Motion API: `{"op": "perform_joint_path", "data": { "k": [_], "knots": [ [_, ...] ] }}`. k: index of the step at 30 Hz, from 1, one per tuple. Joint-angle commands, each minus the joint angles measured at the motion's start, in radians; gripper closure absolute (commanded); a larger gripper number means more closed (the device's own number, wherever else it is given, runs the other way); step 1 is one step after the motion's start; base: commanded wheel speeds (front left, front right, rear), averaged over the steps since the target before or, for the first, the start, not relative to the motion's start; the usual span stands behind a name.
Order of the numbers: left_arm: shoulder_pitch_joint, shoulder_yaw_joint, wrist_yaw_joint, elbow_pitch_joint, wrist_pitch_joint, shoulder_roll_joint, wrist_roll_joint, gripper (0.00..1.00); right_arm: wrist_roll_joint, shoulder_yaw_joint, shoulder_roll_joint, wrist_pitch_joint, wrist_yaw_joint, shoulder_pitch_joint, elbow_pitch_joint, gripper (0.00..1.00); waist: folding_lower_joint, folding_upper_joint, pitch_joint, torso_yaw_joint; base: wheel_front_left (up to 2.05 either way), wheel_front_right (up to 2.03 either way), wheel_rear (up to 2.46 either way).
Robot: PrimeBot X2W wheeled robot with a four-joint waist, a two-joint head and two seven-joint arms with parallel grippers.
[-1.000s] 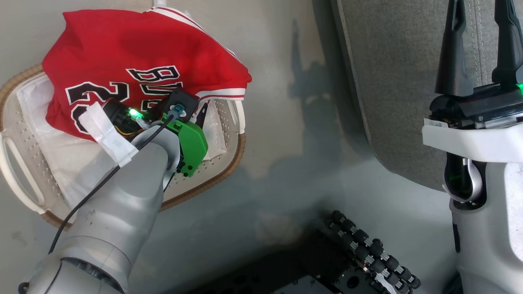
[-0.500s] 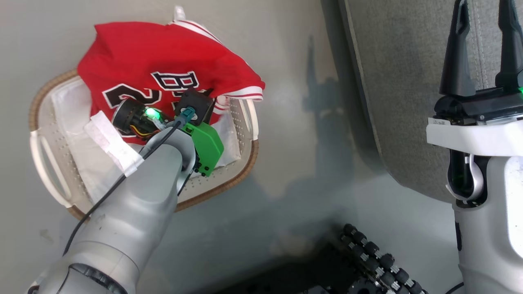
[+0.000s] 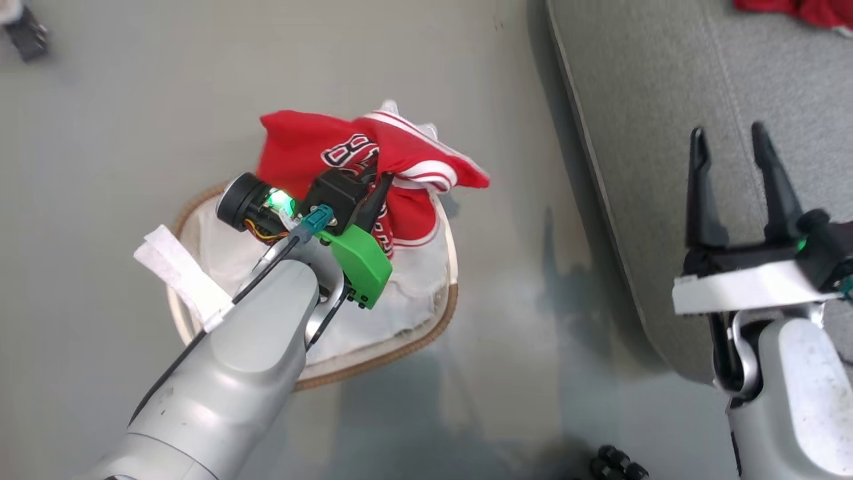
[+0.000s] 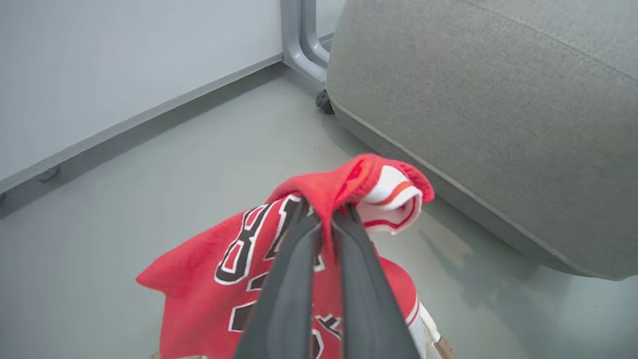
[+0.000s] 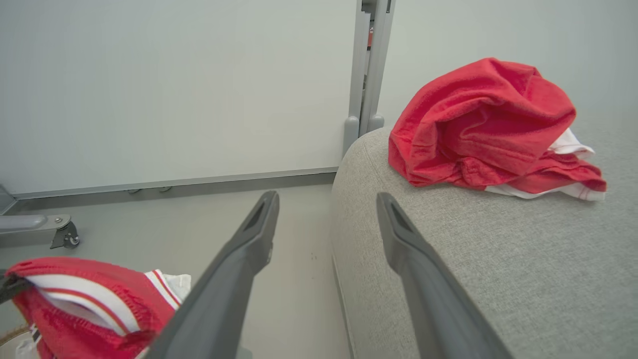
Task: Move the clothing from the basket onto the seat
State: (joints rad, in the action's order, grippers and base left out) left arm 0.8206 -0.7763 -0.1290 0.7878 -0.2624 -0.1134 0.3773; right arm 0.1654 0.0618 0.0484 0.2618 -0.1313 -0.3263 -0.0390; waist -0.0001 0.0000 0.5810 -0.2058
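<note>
My left gripper (image 4: 326, 217) pinches the red black-lettered fabric jersey (image 4: 199, 279) over the oval white plastic basket (image 3: 448, 313), left. My right gripper (image 3: 728, 141) gapes wide, empty, near the big grey upholstered seat (image 3: 666, 100), right.

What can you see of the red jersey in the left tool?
The jersey is red knit-looking fabric with black, white-edged lettering and white-and-red striped trim. The left tool is shut on a fold near the trim, holding it crumpled above the basket. Its lower part hangs toward the basket's white lining; whether it touches is unclear. The grey seat stands apart, to its right.
</note>
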Motion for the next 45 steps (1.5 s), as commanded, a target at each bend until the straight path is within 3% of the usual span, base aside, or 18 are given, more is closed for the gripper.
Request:
{"op": "perform_joint_path", "data": {
  "k": [1,9,15,20,34,45],
  "knots": [
    [-0.008,-0.002,-0.001,-0.015,-0.001,-0.012,0.012,1.0,-0.004,-0.002,0.004,0.005,0.001,0.034,-0.02,0.0,0.0001,0.0,-0.22,0.095,0.0,0.0,0.0],
    [0.077,-0.017,-0.002,-0.125,0.069,-0.076,0.08,1.0,0.01,-0.068,0.004,0.005,0.001,0.107,-0.118,0.0,0.0001,0.0,-0.424,0.112,0.0,0.0,0.0],
    [0.176,-0.036,-0.002,-0.197,0.128,-0.14,0.12,1.0,0.004,-0.135,0.004,0.005,0.001,0.127,-0.161,0.0,0.0001,0.0,-0.513,0.102,0.0,0.0,0.0],
    [0.242,-0.021,-0.002,-0.219,0.144,-0.16,0.17,1.0,0.009,-0.206,0.004,0.005,0.001,0.107,-0.19,0.0,0.0001,0.0,-0.566,0.096,0.0,0.0,0.0],
    [0.284,-0.067,-0.002,-0.217,0.142,-0.115,0.233,1.0,0.163,-0.525,0.004,0.005,0.001,-0.058,-0.232,0.0,0.0001,0.0,-0.61,0.124,0.0,0.0,0.0],
    [0.268,-0.11,-0.001,-0.275,0.142,-0.093,0.271,1.0,0.218,-0.589,0.004,0.005,0.001,-0.138,-0.312,0.0,0.0001,0.0,-0.622,0.157,0.0,0.0,0.0]
  ]
}}
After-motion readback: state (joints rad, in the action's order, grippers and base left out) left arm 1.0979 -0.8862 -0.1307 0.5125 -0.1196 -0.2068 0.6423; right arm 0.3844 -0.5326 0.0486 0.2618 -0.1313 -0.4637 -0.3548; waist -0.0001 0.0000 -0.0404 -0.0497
